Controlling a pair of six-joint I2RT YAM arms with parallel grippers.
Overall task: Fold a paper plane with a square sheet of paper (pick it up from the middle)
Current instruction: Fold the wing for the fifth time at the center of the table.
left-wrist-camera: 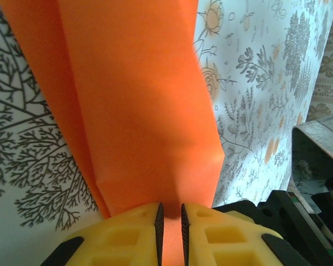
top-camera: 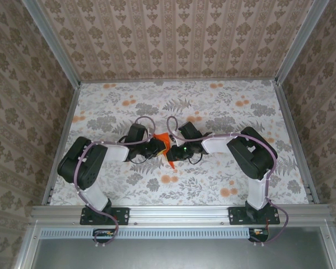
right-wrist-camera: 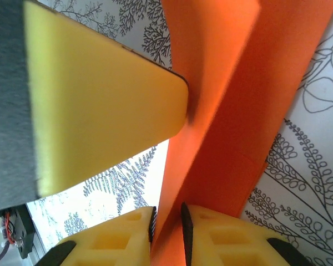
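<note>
Left gripper (left-wrist-camera: 170,215), right gripper (right-wrist-camera: 167,216) part open at orange paper (top-camera: 163,139) (floral tablecloth (top-camera: 224,112) beneath).

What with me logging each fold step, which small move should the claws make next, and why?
Probably the right claw should finish opening and re-grip farther along the paper. The left claw is part open over the same folded orange strip, and one of its fingers sits right beside the right claw, leaving little room to fold.
</note>
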